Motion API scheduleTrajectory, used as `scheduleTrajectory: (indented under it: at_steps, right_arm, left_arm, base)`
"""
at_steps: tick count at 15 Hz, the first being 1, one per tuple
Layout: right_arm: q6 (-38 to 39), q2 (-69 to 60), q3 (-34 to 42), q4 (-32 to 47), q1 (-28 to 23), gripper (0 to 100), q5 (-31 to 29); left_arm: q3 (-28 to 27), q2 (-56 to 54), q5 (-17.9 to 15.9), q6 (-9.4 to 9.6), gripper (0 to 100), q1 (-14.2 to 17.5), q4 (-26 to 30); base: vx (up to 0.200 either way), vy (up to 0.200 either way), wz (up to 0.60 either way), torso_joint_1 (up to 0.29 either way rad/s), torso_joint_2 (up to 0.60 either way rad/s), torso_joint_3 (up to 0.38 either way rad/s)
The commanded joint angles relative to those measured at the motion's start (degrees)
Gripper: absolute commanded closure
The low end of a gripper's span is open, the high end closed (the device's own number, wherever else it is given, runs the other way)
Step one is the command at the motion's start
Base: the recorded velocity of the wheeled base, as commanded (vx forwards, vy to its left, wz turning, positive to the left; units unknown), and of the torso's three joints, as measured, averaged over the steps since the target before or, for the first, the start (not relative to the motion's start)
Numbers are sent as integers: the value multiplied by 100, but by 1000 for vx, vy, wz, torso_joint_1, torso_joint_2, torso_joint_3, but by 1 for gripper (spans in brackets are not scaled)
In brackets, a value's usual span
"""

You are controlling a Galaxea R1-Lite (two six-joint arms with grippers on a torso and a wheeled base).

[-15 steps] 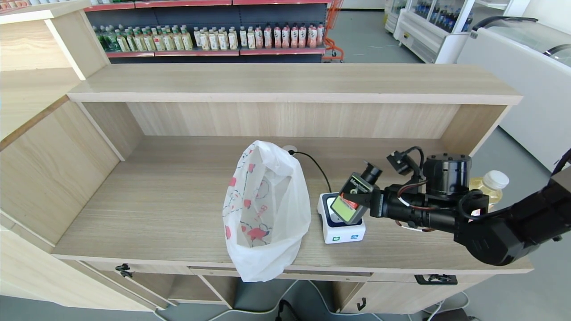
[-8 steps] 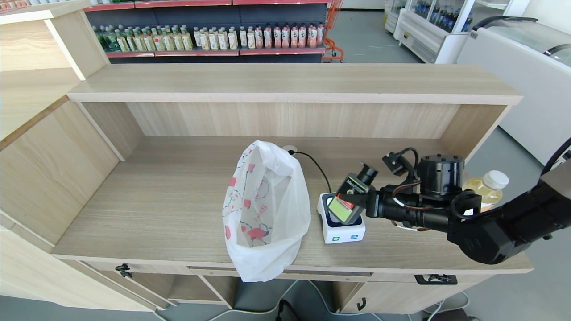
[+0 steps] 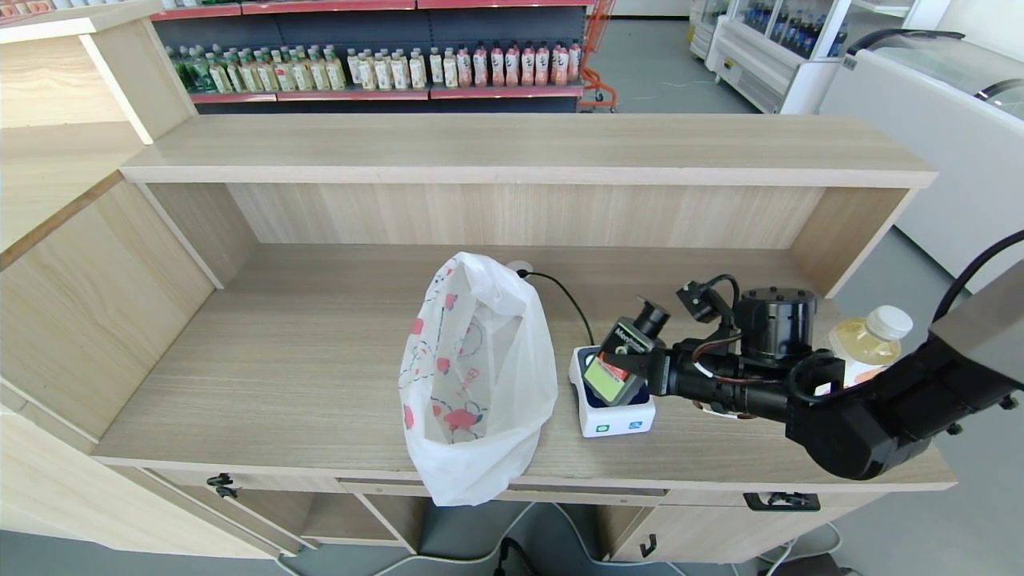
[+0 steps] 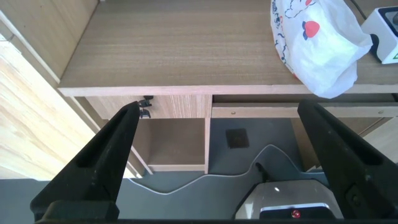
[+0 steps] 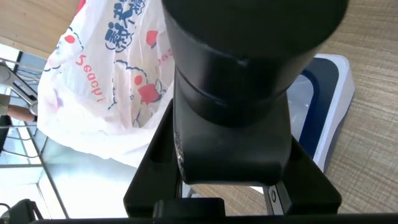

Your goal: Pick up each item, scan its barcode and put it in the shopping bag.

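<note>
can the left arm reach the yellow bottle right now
Probably not. The left tool hangs in front of the counter, left of the bag; the bag, scanner and right tool holding an item lie between it and the bottle.

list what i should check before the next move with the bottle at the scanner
1. Right gripper shut on the dark bottle: ok.
2. Dark bottle held over the scanner: ok.
3. Barcode facing the scanner window: cannot tell.
4. Shopping bag standing beside the scanner, mouth open: ok.
5. Left gripper open, holding nothing, apart from the bag: ok.
6. Yellow bottle upright on the counter, clear of the path to the bag: ok.
</note>
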Motion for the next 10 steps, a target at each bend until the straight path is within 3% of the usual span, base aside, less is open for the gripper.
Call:
scheduleTrajectory:
  at_steps: [1, 10]
  right_arm:
    - [6, 32, 9, -7, 1, 100, 7]
    - [41, 120, -17, -244, 124, 100, 51]
  left_arm:
    - [0, -2, -1, 2, 0, 0, 0]
    - [0, -2, -1, 2, 0, 0, 0]
  base:
    - [0, 0, 0, 0, 0, 0]
    - [0, 0, 0, 0, 0, 0]
